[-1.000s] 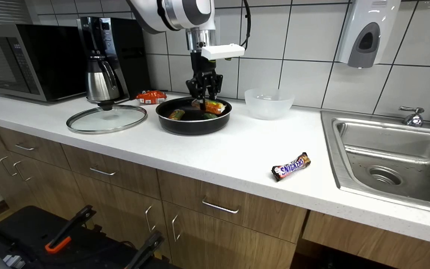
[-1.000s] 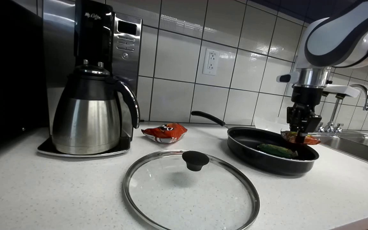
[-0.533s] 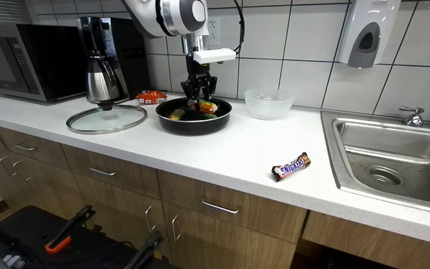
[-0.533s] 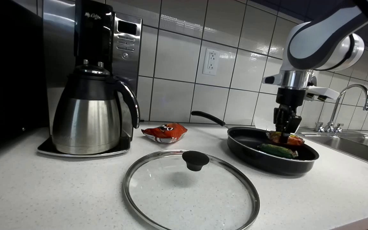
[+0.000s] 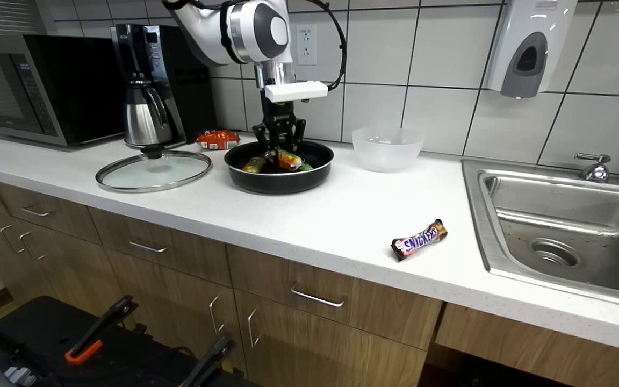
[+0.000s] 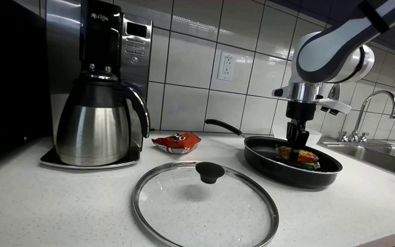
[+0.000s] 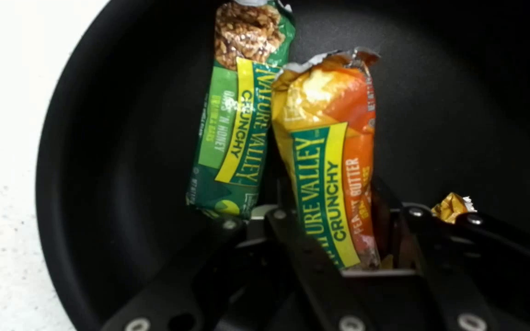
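Orange-wrapped bar clamped in pincer, low inside pan; prob nearly placed, release not done, can't tell if resting. Green bar already in pan, just beside pincer; gold wrapper end in pan, pincer's other side, rest hidden. Outside pan, well apart fr pincer: Snickers, red bag, lid (off).

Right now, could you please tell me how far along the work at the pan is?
Looks done: the green bar and a partly hidden golden wrapper lie in the pan. In hand: the orange bar, which the gripper holds inside the pan. Seemingly left: letting go, since the jaws look closed on that bar.
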You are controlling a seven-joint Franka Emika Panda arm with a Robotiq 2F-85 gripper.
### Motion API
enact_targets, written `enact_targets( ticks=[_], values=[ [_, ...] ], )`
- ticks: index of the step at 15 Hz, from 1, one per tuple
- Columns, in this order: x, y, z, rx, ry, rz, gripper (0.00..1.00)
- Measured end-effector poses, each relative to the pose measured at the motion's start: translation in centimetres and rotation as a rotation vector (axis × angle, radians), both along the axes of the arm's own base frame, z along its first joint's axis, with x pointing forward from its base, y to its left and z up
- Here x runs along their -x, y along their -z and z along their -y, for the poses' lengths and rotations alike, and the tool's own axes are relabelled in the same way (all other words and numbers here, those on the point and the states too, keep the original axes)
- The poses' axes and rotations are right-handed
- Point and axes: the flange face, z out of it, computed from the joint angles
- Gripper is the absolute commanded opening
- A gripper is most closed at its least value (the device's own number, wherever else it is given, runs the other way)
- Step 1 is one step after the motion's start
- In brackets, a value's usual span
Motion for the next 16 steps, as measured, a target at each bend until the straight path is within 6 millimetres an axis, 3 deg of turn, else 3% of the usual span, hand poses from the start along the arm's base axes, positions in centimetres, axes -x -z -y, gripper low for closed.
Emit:
enact_targets(
  ticks=[8, 16],
  values=[
    [-0.8, 2.3, 0.0, 0.013, 0.086, -0.015, 0.16],
    [-1.4, 3.0, 1.1, 0.032, 0.129, -0.010, 0.16]
  ],
)
